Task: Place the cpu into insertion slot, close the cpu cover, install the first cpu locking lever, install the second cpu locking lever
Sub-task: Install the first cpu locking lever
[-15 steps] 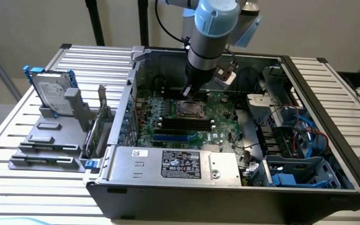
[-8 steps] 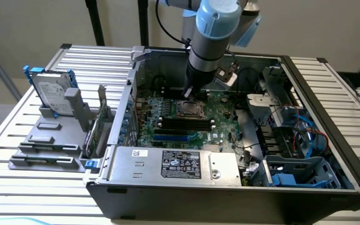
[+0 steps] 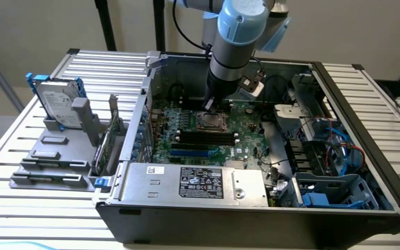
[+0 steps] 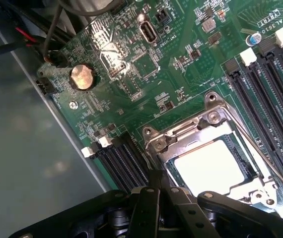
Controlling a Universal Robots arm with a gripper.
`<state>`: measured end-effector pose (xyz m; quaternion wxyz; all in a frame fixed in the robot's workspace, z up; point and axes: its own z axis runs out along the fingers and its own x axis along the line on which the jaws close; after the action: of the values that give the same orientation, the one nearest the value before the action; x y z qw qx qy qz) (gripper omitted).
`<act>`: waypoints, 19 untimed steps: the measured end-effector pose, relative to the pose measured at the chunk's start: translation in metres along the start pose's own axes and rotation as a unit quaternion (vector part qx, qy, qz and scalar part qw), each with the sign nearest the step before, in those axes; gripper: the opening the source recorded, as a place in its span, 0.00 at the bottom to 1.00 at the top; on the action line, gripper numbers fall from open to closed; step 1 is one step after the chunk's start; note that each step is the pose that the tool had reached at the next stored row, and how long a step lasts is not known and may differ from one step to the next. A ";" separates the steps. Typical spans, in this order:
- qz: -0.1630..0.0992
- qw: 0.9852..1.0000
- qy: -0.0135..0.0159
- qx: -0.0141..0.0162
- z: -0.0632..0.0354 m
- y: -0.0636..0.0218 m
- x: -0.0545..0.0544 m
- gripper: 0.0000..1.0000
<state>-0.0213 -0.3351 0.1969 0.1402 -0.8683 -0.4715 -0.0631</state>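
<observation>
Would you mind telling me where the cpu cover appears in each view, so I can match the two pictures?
Exterior view: the cpu cover sits mid-way across the green motherboard, right under the arm, next to the memory slots.
Wrist view: the cpu cover frames the pale cpu, alongside the memory slots.
Shared landmark: the long black memory slots.
</observation>
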 end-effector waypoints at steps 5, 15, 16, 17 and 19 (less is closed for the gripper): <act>0.000 1.000 0.002 0.002 -0.0066 -0.0118 -0.006 0.11; 0.000 1.000 0.003 0.002 -0.0116 -0.0214 -0.007 0.11; 0.000 1.000 0.003 0.002 -0.0114 -0.0218 -0.006 0.11; 0.000 1.000 0.003 0.002 -0.0113 -0.0220 -0.005 0.11; 0.000 1.000 0.003 0.002 -0.0112 -0.0220 -0.005 0.11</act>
<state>-0.0422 -0.3311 0.2103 0.1437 -0.8676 -0.4716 -0.0649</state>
